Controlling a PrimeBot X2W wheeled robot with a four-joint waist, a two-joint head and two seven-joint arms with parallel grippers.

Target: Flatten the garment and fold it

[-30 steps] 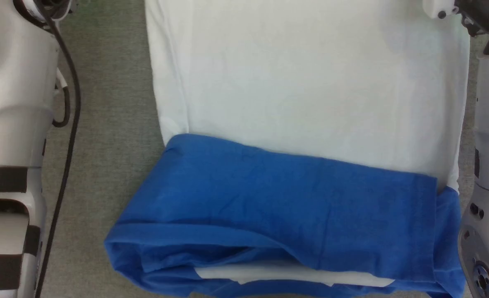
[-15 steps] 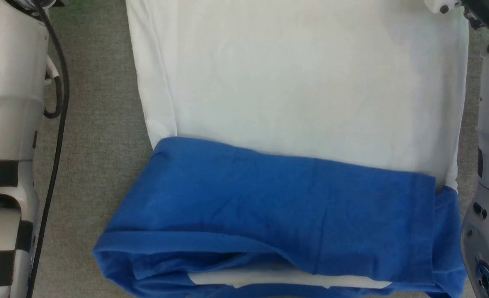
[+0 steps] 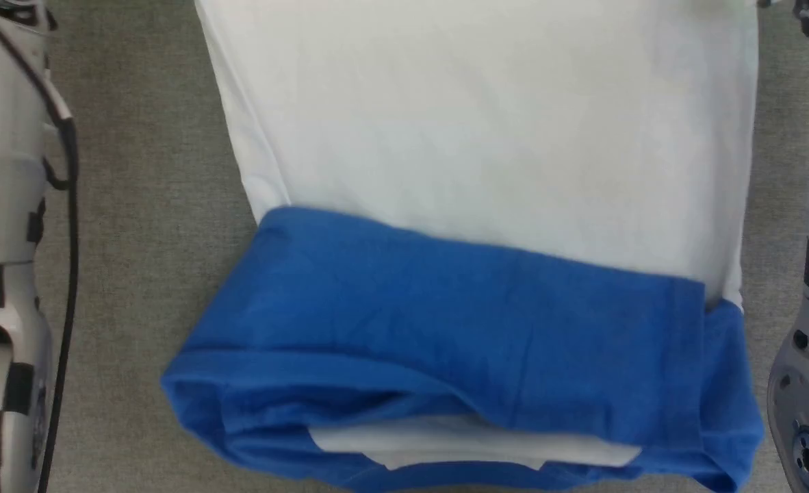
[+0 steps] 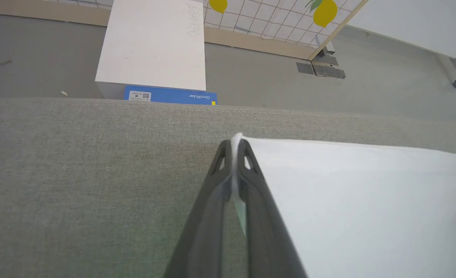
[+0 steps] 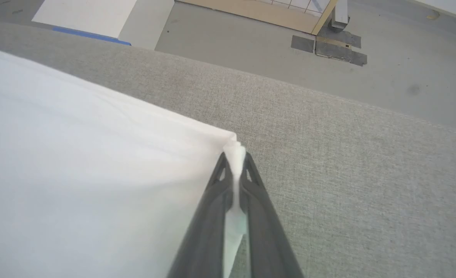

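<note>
- T-shirt (image 3: 486, 137): white body, royal-blue band at the near end.
- Counter (image 3: 144, 205): grey-beige, finely flecked weave.
- Fingers (image 4: 208, 216): dark grey, almost black.
- Left forearm (image 3: 1, 205): pale white-grey with black square patches.
- Box (image 4: 154, 42): white top, blue side with a small white label and white lettering.
- Wall (image 4: 274, 19): white tile grid, yellow lemons, green leaves.
- Floor (image 4: 39, 58): plain grey.

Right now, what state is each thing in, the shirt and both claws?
garment: spread on the grey surface, blue part folded over at its near end, far white corners pinched
left claw: shut on one white corner of the garment
right claw: shut on the other white corner
</note>
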